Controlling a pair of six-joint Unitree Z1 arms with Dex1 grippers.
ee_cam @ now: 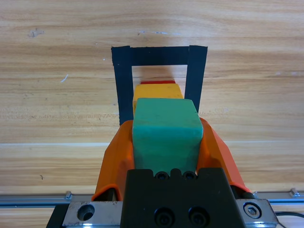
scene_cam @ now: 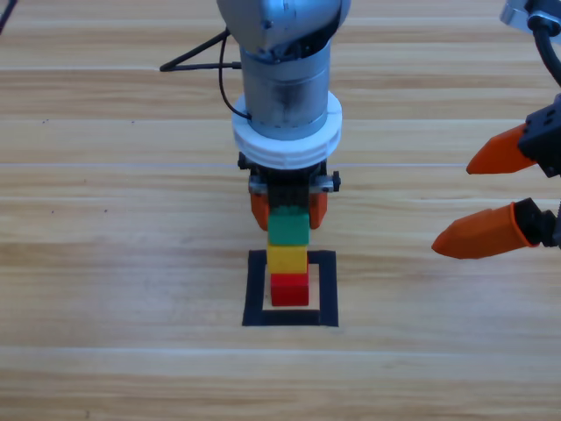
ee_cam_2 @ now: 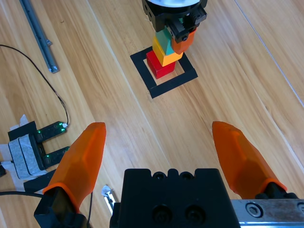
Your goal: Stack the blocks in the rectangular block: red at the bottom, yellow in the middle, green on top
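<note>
Holding the green cube point(scene_cam: 288, 228) by two opposite flat faces, the left gripper point(scene_cam: 288, 210) has its jaws closed on it, seated on the yellow cube point(scene_cam: 286, 260), which rests on the red cube point(scene_cam: 290, 289). We locate this stack inside the black square outline point(scene_cam: 254, 289), toward its 6 o'clock edge, on the wooden table point(scene_cam: 105, 263). We judge the cubes rigid, light and smooth-faced, so the stack may topple under side load; grip mid-face, squarely. The right gripper point(scene_cam: 491, 197) waits at 3 o'clock, jaws spread wide and empty.
</note>
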